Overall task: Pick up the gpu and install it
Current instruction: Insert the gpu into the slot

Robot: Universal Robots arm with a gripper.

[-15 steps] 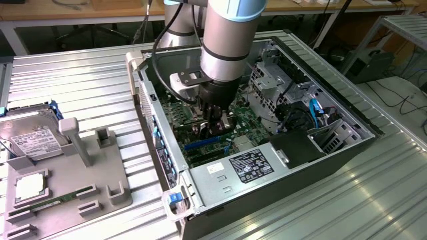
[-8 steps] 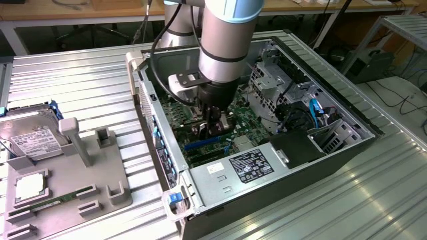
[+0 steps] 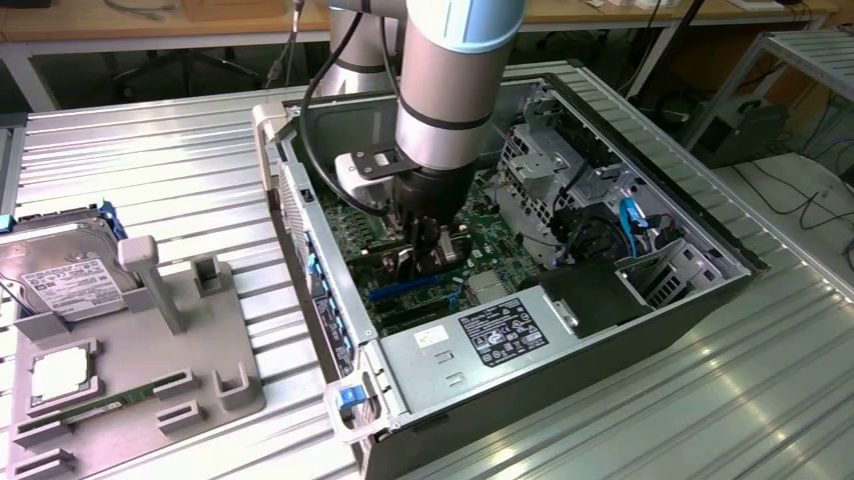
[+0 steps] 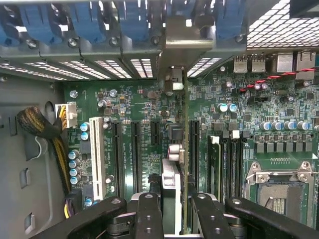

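Note:
The open computer case (image 3: 694, 215) lies on its side, and my gripper (image 3: 423, 250) reaches down into it over the green motherboard (image 3: 497, 255). The gripper (image 4: 174, 201) is shut on the gpu (image 4: 171, 174), a thin card seen edge-on between the black fingers (image 4: 149, 211). The gpu (image 3: 407, 268) stands upright on the board among the long black expansion slots (image 4: 135, 154). Its silver bracket (image 4: 183, 42) lies against the case's rear slot openings. Whether its edge sits fully in a slot I cannot tell.
A power supply (image 3: 491, 335) fills the case's near corner, and drive cages (image 3: 554, 165) stand along its far side. On the exterior view's left, a grey fixture tray (image 3: 174, 370) holds a silver hard drive (image 3: 67, 278) and a green memory stick (image 3: 87, 408). A yellow-black cable bundle (image 4: 42, 132) lies beside the board.

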